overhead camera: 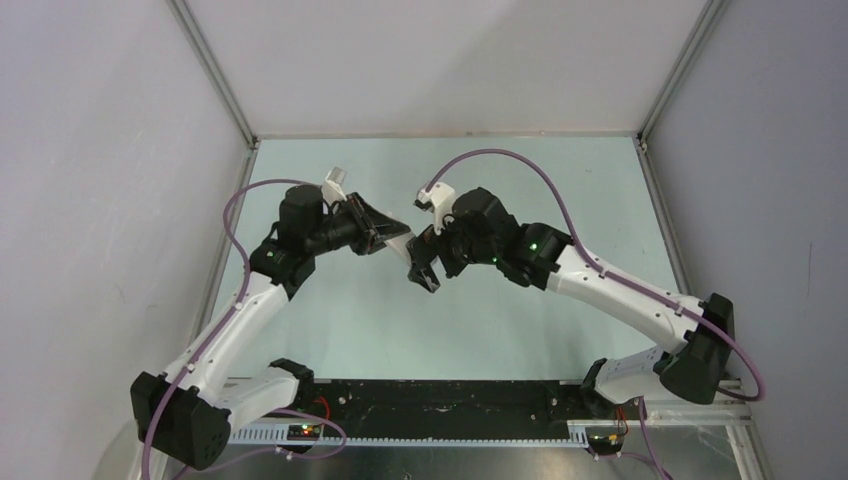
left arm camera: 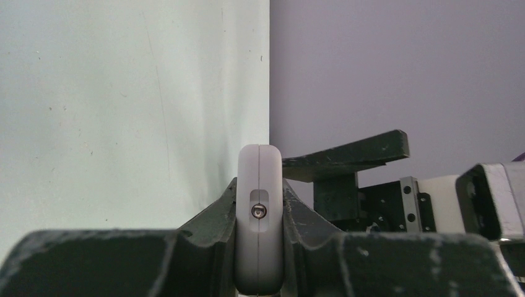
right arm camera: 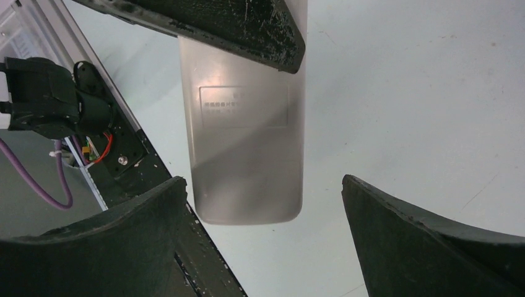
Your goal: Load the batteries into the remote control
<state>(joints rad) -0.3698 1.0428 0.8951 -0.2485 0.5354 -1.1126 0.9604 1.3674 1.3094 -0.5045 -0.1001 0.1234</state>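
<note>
A: Left side first. The left hand (overhead camera: pixel 392 236) is clamped on the remote control (overhead camera: pixel 404 247), over the middle of the table (overhead camera: pixel 340 330). The top view shows only a sliver of white past the fingertips.

B: The left wrist view fills that in. The remote control (left arm camera: pixel 259 223) is seen end-on, pinched between both fingers (left arm camera: pixel 213 213), which press on its two broad faces. The end face has a small recessed window with an emitter, and a seam runs down the middle.

A: Anything of the other arm in that view?

B: Yes. One dark finger (left arm camera: pixel 347 158) of the right hand sticks out just right of the remote control, with no gap to be seen between them.

A: The right wrist view gives the broad face instead. The remote control (right arm camera: pixel 247 142) shows its plain back with a framed rectangle of print too small to read. A left-hand finger (right arm camera: pixel 247 25) covers its top end.

B: And the right hand?

A: The right hand (right arm camera: pixel 263 184) has its fingers wide apart and grips nothing. The remote's rounded free end sits in the gap between them. There is clear space beside one finger (right arm camera: pixel 421 241). The other fingertip is just beside the remote's edge, and contact cannot be told.

B: The top view agrees. The right hand (overhead camera: pixel 424 272) is just beside the remote's free end, and the two hands nearly meet mid-table.
</note>
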